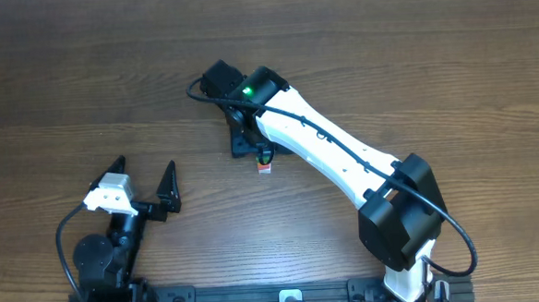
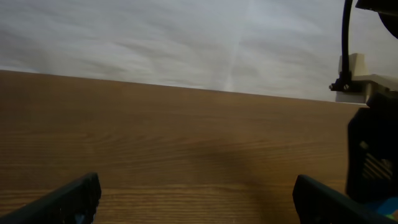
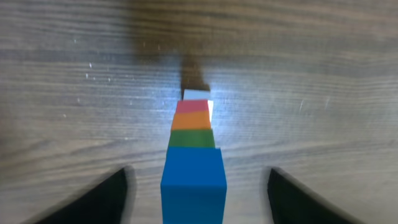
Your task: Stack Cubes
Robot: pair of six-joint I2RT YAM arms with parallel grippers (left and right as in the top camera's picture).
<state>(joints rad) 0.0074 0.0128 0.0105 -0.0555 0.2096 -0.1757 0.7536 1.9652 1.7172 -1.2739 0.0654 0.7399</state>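
Right end effector (image 3: 200,202) open wide, empty | over cube stack (image 3: 194,130) | left end effector (image 2: 200,200) open

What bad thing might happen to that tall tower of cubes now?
The tower is narrow and several cubes tall. The right gripper is open above it, with fingers on both sides of the blue cube on top. If a finger brushes that cube while pulling away, the whole tower might tip over.
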